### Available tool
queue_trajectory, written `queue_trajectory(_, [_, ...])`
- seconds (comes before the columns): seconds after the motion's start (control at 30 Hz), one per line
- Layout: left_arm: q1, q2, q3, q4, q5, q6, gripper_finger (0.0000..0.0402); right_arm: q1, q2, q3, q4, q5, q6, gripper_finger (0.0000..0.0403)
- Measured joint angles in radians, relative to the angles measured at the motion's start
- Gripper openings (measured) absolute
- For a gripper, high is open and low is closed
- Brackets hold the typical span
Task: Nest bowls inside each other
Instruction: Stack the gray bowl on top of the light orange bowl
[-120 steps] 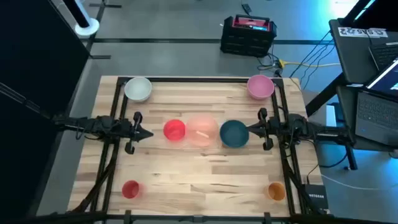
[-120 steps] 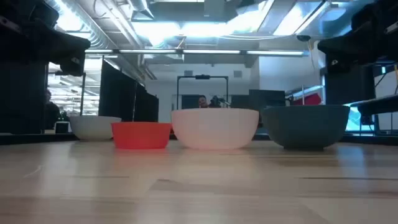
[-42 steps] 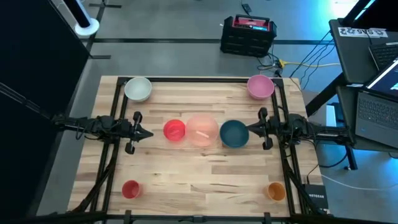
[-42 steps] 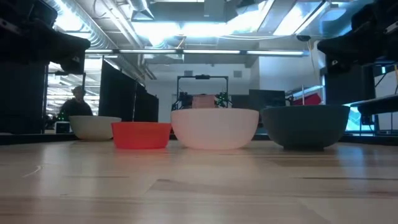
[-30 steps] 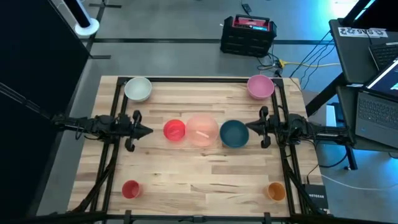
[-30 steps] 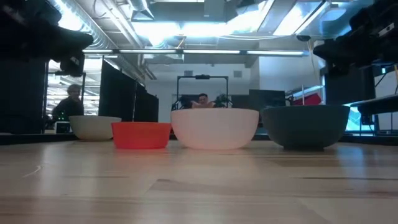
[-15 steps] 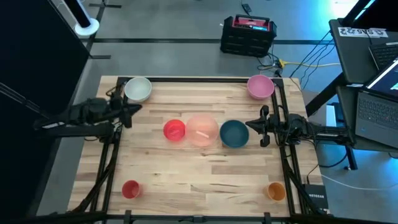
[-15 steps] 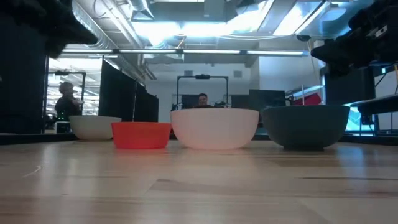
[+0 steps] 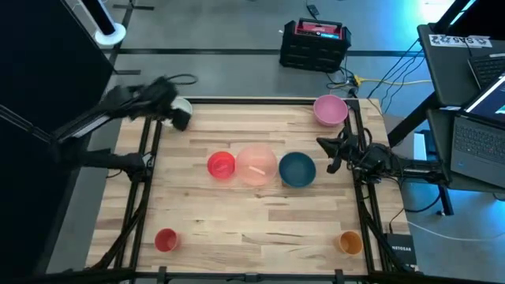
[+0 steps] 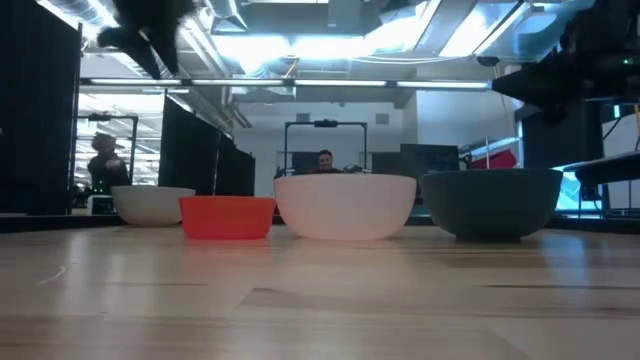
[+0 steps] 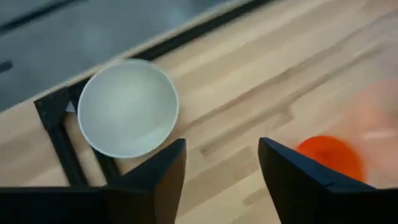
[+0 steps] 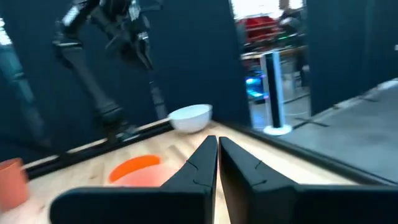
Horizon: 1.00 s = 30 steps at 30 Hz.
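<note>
Bowls sit apart on the table (image 9: pixel 260 213), none nested yet. Nearest are a small red bowl (image 9: pixel 166 240) and an orange bowl (image 9: pixel 349 241). In the middle row stand a red bowl (image 9: pixel 222 165), a pale pink bowl (image 9: pixel 256 165) and a teal bowl (image 9: pixel 297 170). The right gripper (image 9: pixel 330 155), pinched tight and empty, waits beside the teal one. Farthest, the left gripper (image 11: pixel 222 163), fingers wide and empty, hangs above the white bowl (image 11: pixel 127 106). It might bump the rim and tip it.

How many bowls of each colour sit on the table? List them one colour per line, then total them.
White bowl: 1
Pink bowl: 1
Pale translucent pink bowl: 1
Red bowl and small red bowl: 2
Teal bowl: 1
Small orange bowl: 1
Total: 7
</note>
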Motion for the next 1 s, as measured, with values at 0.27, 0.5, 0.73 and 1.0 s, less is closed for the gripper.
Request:
queue_trajectory(0.27, [0.171,0.291,0.000,0.013,0.069,0.114,0.0196,0.000,0.000,0.031,-0.110,0.000,0.058,0.0000])
queue_trajectory(0.5, [0.219,0.364,-0.021,0.052,0.087,0.139,0.0195,0.000,0.000,0.031,-0.152,0.000,0.098,0.0000])
queue_trajectory(0.73, [0.242,0.425,-0.056,0.113,0.099,0.173,0.0194,0.000,0.000,0.032,-0.170,0.000,0.113,0.0000])
queue_trajectory(1.0, [0.264,0.488,-0.113,0.195,0.114,0.207,0.0194,0.000,0.000,0.032,-0.188,0.000,0.128,0.0000])
